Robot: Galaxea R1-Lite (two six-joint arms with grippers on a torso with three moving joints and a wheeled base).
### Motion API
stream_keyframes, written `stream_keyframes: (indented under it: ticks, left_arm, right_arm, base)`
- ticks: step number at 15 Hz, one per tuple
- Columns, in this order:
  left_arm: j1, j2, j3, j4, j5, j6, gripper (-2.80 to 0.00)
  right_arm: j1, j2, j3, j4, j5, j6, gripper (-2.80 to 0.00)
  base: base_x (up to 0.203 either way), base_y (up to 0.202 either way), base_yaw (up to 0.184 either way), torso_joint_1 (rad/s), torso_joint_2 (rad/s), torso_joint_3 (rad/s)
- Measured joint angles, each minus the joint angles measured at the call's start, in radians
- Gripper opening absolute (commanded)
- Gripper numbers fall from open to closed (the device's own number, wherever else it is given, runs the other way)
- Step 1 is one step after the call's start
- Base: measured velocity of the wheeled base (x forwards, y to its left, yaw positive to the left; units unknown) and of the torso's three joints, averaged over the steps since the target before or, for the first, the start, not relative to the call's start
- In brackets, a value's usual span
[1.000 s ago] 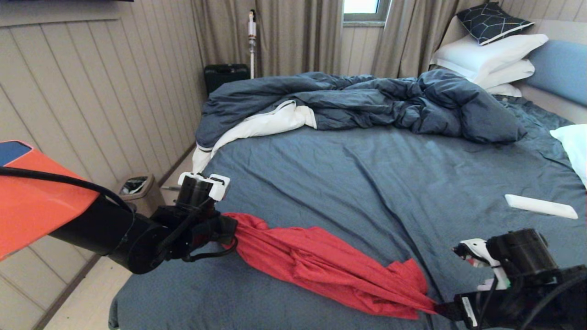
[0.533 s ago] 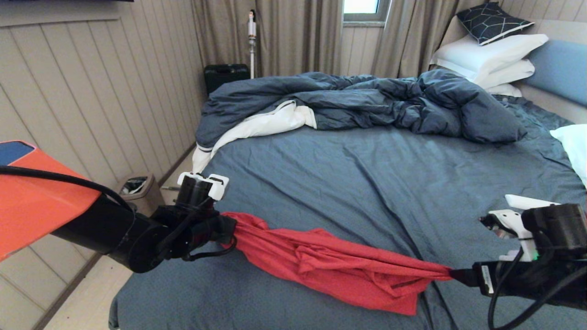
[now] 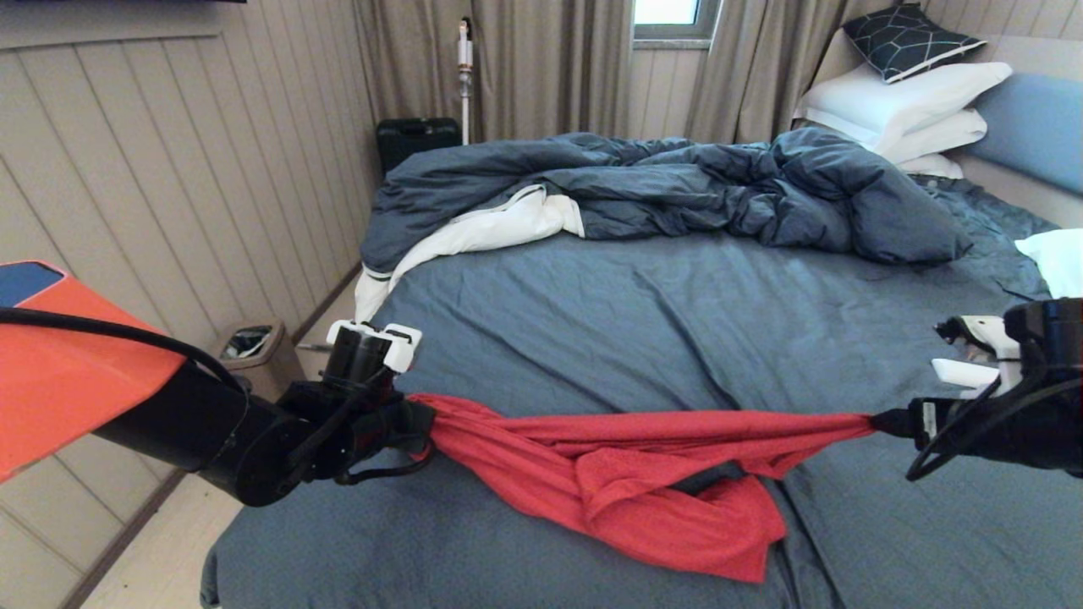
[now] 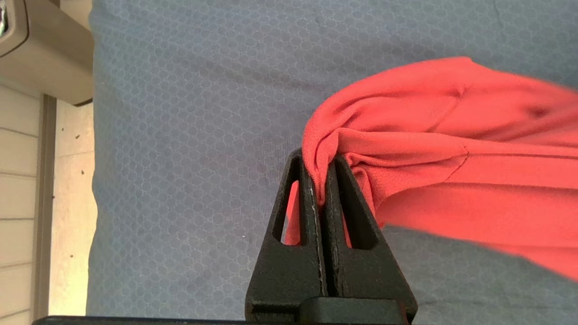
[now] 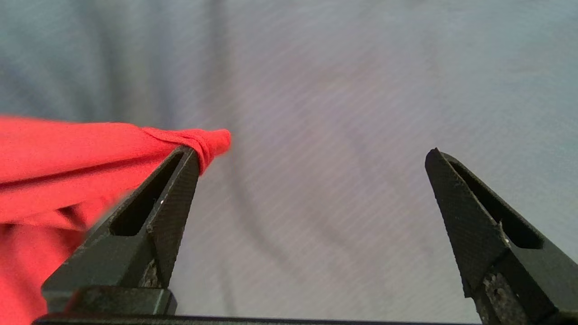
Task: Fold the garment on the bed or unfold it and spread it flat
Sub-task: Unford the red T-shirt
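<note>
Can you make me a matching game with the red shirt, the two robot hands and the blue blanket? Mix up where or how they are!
Things:
1. garment
2. left gripper
3. right gripper
4. duvet

States:
A. fingers wide open, red cloth hooked over one fingertip
B. rumpled in a heap at the far side of the bed
C. stretched like a rope between both grippers
D. fingers shut on a pinch of red cloth

Pairs: 1-C, 2-D, 3-A, 4-B
</note>
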Motion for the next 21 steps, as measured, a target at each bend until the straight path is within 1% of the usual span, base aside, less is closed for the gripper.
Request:
stream_keyframes:
  ticks: [3, 5, 8, 10, 12, 15, 18, 19, 21]
  left_arm:
    - [-0.001, 0.0, -0.001, 0.001, 0.001, 0.0, -2.8]
    - [-0.002, 0.001, -0.008, 0.003, 0.001, 0.002, -2.8]
    - [-0.002, 0.001, -0.022, 0.003, 0.001, 0.002, -2.8]
    - [-0.002, 0.002, -0.03, 0.005, 0.003, 0.002, -2.8]
    - [-0.002, 0.003, -0.031, 0.007, 0.003, 0.002, -2.8]
    - [-0.002, 0.007, -0.033, 0.006, 0.003, 0.002, -2.8]
    - [-0.002, 0.009, -0.033, 0.009, 0.003, 0.002, -2.8]
    - [-0.002, 0.009, -0.033, 0.01, 0.002, 0.001, -2.8]
    - [-0.002, 0.01, -0.032, 0.011, 0.002, 0.001, -2.8]
  right_arm:
    - [-0.046, 0.079, -0.115, -0.001, -0.002, 0.003, 0.0]
    - [-0.063, 0.143, -0.221, 0.005, -0.007, 0.006, 0.0]
    - [-0.077, 0.258, -0.411, 0.043, -0.029, 0.019, 0.0]
    - [-0.07, 0.305, -0.468, 0.076, -0.043, 0.042, 0.0]
    - [-0.029, 0.299, -0.463, 0.106, -0.04, 0.082, 0.0]
    - [0.079, 0.233, -0.366, 0.19, -0.007, 0.134, 0.0]
    - [0.174, 0.178, -0.22, 0.2, 0.0, 0.15, 0.0]
    - [0.194, 0.171, -0.183, 0.198, 0.001, 0.153, 0.0]
    - [0.217, 0.175, -0.153, 0.193, 0.003, 0.155, 0.0]
  base:
    - [0.0, 0.0, 0.0, 0.0, 0.0, 0.0]
    - [0.0, 0.0, 0.0, 0.0, 0.0, 0.0]
    - [0.0, 0.0, 0.0, 0.0, 0.0, 0.0]
    - [0.0, 0.0, 0.0, 0.0, 0.0, 0.0]
    - [0.0, 0.0, 0.0, 0.0, 0.0, 0.0]
    - [0.0, 0.0, 0.0, 0.0, 0.0, 0.0]
    - [0.0, 0.0, 0.0, 0.0, 0.0, 0.0]
    - [0.0, 0.0, 0.0, 0.0, 0.0, 0.0]
    - [0.0, 0.0, 0.0, 0.0, 0.0, 0.0]
